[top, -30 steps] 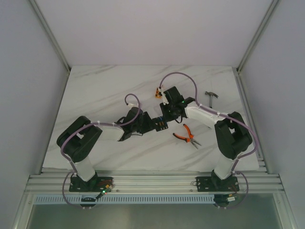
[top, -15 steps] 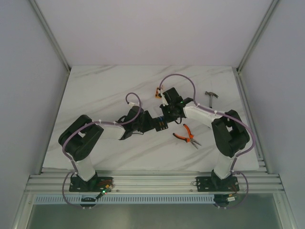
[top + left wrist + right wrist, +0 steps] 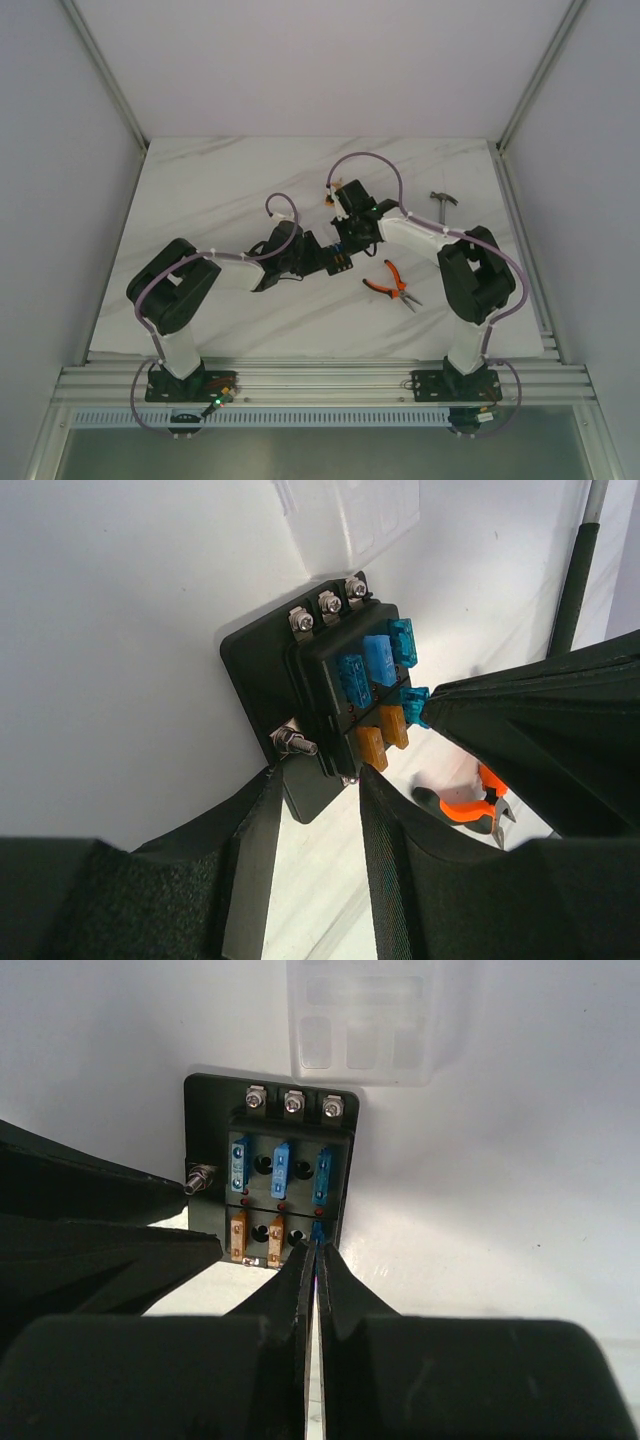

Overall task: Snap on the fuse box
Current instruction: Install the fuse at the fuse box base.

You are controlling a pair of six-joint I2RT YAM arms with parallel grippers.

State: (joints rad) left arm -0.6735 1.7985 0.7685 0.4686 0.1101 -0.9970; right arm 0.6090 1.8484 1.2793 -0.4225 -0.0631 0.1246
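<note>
1. Top view, main item. Fuse box [image 3: 340, 263]: black, lying near the middle of the white marbled table [image 3: 200, 190], where the two arms meet. The left claw [image 3: 326, 260] reaches it from 9 o'clock and the right claw [image 3: 346, 248] from 2 o'clock. Both claws are too small here to tell their state.
2. Top view, other items.
   - Pliers [image 3: 392, 285]: orange handles, at 4 o'clock from the fuse box and apart from it.
   - Hammer [image 3: 443, 203]: at 2 o'clock, well apart, near the table's right edge.
   - Orange block [image 3: 328, 196]: at 12 o'clock, beyond the right claw.
3. Left wrist view.
   - The fuse box fills the centre, with screw terminals [image 3: 328, 605] along its 12 o'clock edge.
   - Blue fuses [image 3: 378, 660] sit in the far row and orange fuses [image 3: 385, 735] in the near row.
   - The left claw is closed on the base plate. One finger touches each side of the plate's 6 o'clock corner.
   - The right claw enters from 3 o'clock, with its tip on the corner fuse [image 3: 414, 702].
   - A clear cover [image 3: 350, 520] lies on the table at 12 o'clock, just beyond the box.
4. Right wrist view.
   - The fuse box is at centre.
   - The right claw comes in from 6 o'clock with its jaws pressed together and its tips at the corner fuse.
   - I cannot tell whether that fuse is pinched between them.
   - The left claw is at 9 o'clock, with its fingers either side of the plate edge by a bolt [image 3: 200, 1175].
</note>
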